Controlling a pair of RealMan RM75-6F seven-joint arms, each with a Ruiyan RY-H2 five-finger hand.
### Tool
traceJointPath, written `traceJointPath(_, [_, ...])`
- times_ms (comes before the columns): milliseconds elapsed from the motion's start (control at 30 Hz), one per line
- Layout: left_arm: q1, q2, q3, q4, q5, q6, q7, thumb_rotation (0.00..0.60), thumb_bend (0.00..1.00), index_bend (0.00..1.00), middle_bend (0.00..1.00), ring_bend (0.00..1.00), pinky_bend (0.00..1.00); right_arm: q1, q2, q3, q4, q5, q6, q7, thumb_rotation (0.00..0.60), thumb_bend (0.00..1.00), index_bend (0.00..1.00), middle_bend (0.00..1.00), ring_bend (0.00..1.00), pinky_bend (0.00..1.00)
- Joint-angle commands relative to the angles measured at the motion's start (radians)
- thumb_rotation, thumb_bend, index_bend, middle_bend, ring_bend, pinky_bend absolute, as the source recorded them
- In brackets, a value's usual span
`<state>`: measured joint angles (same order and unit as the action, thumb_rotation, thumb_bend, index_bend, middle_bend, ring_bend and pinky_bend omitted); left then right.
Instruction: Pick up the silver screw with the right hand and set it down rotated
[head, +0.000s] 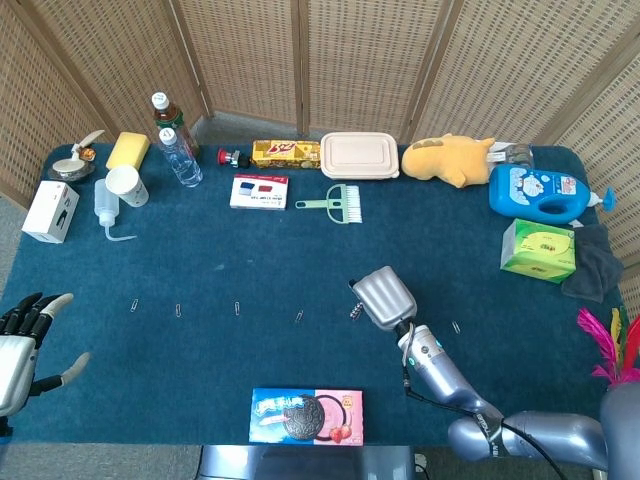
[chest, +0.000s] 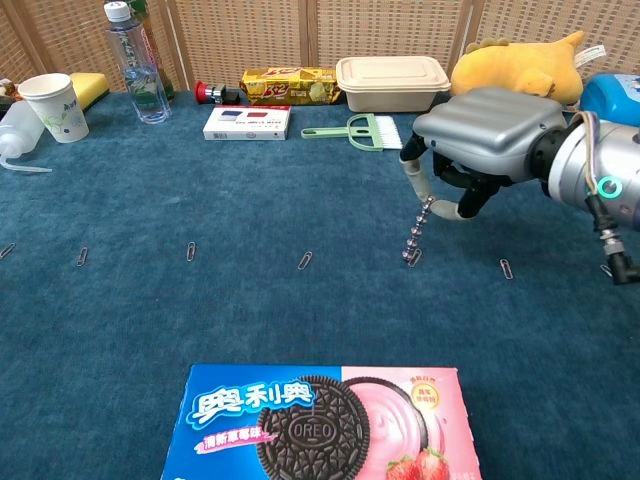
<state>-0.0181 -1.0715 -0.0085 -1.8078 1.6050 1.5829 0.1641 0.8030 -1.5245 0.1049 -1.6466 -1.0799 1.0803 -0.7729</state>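
My right hand hovers over the blue table right of centre, and it also shows from above as right hand. Its thumb and a finger pinch the top of the silver screw, which hangs steeply, almost upright. The screw's lower tip reaches the cloth beside a paper clip. From above only a short bit of the silver screw pokes out at the hand's left edge. My left hand stays at the table's near-left edge with fingers spread and nothing in them.
An Oreo box lies at the front edge. Several paper clips, such as one paper clip, form a row across the cloth. Along the back stand a lunch box, brush, card box, bottles, yellow plush and green tissue box.
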Motion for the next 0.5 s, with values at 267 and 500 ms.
traceJointPath(267, [0.001,0.000,0.000,-0.003,0.003,0.003,0.001,0.458,0.39,0.15,0.20,0.12,0.19,0.006,0.049,0.042,-0.031,0.027,-0.003,0.020,0.600,0.40,0.70,0.93,0.91,0.78])
traceJointPath(500, [0.004,-0.010,0.008,0.001,0.009,0.001,-0.006,0.459,0.39,0.15,0.20,0.12,0.19,0.000,0.086,0.088,-0.031,0.079,0.004,0.067,0.600,0.40,0.69,0.93,0.91,0.78])
